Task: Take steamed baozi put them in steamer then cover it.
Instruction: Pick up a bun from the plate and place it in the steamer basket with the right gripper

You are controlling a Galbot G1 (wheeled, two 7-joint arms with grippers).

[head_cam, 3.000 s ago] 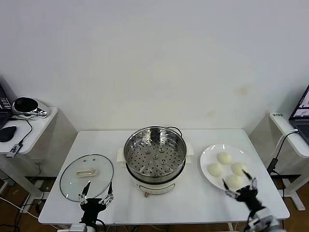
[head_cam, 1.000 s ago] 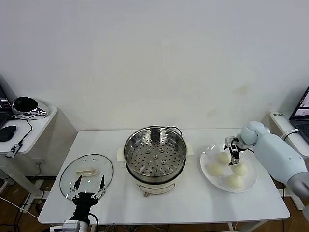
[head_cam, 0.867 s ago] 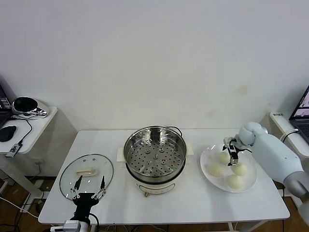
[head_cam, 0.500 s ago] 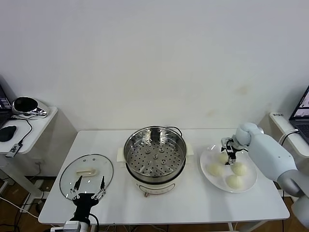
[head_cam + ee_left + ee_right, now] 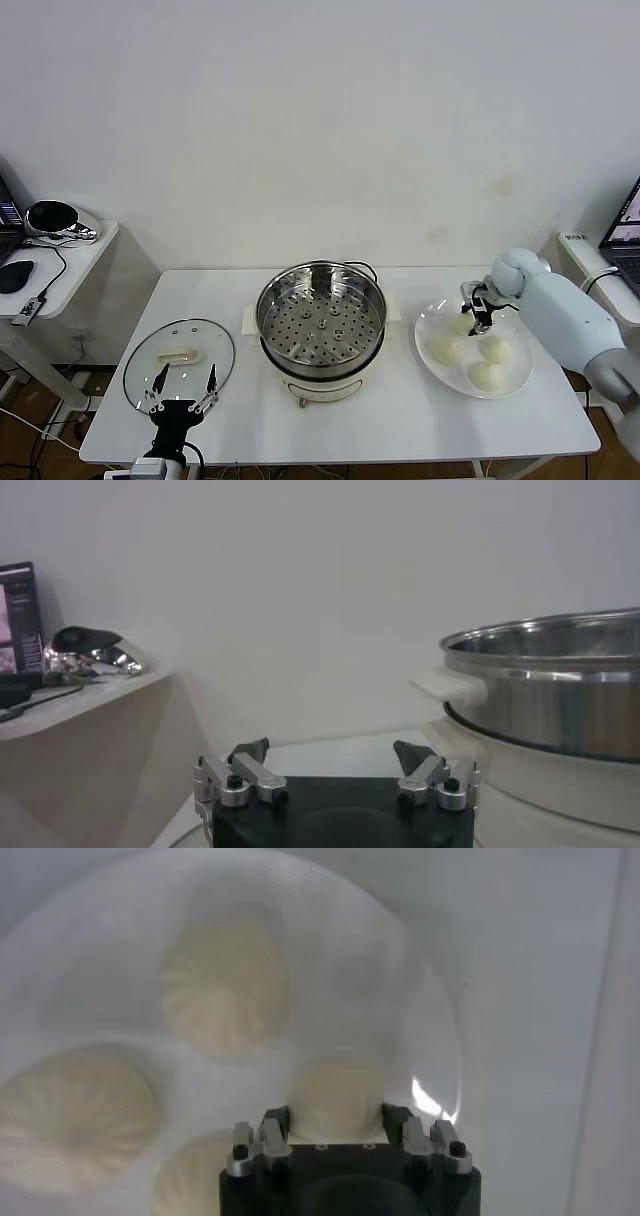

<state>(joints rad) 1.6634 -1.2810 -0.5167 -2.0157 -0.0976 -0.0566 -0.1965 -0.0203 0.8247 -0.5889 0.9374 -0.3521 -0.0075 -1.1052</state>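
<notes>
Four baozi sit on a round white plate on the desk, on the robot's right side. They are small, round and cream-white. Three sit close together toward the front of the plate. The fourth baozi is at the back of the plate, nearest the wall.

The right pincer is down over that back bun. In the right wrist view the two fingers stand apart, one on each side of the bun, and the pincer is partly closed around it. The fingers grip the bun. The bun sits on the plate.

The steamer stands in the middle of the desk, just beside the plate. It is a shiny metal pot on a white base, with a tray full of little holes inside. No bun is in it.

The cover lies flat on the desk on the robot's left side, apart from the steamer. It is clear glass with a white handle on top.

The left pincer waits raised over the front edge of the desk, right above the near rim of the cover. Its fingers are spread wide and hold nothing. The left wrist view shows the steamer off to the side.
</notes>
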